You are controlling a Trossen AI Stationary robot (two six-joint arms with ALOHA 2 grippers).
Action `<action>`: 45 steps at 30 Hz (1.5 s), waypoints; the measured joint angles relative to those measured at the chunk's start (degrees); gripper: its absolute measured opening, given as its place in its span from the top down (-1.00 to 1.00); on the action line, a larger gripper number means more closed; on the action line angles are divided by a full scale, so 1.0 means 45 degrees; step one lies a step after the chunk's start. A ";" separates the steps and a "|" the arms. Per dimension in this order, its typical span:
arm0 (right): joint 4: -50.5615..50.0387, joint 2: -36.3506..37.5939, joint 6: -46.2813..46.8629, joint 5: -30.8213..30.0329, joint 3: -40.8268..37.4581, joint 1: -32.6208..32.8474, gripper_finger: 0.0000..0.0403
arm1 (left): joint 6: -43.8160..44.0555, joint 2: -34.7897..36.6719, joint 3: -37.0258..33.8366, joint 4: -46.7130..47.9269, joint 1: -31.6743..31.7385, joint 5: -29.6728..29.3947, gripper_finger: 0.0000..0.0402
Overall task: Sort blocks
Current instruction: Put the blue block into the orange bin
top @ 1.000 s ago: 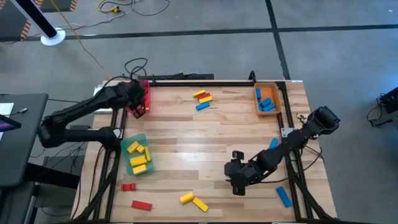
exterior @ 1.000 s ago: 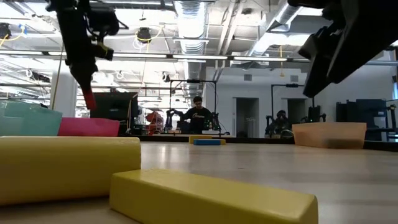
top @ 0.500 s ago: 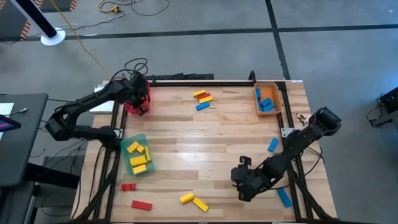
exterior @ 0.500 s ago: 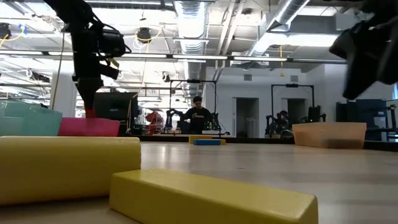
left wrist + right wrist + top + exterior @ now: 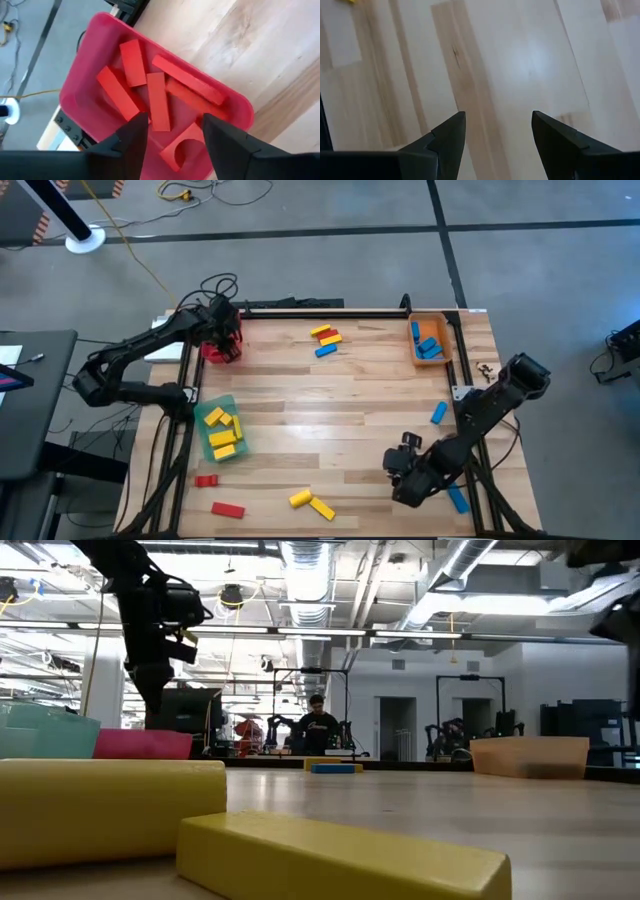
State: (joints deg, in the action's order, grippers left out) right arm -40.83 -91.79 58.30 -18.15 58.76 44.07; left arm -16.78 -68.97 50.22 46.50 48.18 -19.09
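Left end effector (image 5: 172,131) has released its red block; fingers apart over the red plastic tray (image 5: 80,75) holding red wooden blocks (image 5: 157,100). Right end effector (image 5: 497,132) also apart, empty.

The table (image 5: 340,395) is pale wood in long planks, smooth with a soft sheen and visible grain. The red tray (image 5: 87,75) looks like moulded plastic, slightly glossy, with rounded walls; the red blocks (image 5: 156,100) inside have flat matt painted faces. The yellow blocks (image 5: 110,805) near the low camera look smooth and satiny. The left gripper (image 5: 172,142) has dark matt plastic-looking fingers (image 5: 132,142), as does the right gripper (image 5: 495,142). The floor (image 5: 330,270) beyond is dull grey and smooth.
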 joint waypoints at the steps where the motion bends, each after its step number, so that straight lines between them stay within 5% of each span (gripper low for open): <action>1: -0.0189 0.0000 0.0244 0.0009 0.0000 0.0084 -0.18 | 0.0004 0.0000 0.0000 -0.0014 0.0000 -0.0078 0.07; 20: -0.3362 -0.0001 0.5464 0.2404 0.0000 0.1436 -0.18 | 0.1349 0.1481 0.0000 -0.1349 -0.1921 0.3506 0.03; 45: -0.4112 -0.0005 1.0838 0.4778 0.0000 0.4164 -0.18 | 0.3657 0.1914 0.0000 -0.3030 -0.8425 0.3697 0.03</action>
State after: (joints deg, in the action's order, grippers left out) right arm -59.33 -91.81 107.07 3.35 58.76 62.80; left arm -0.32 -60.36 50.22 32.86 10.27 -2.46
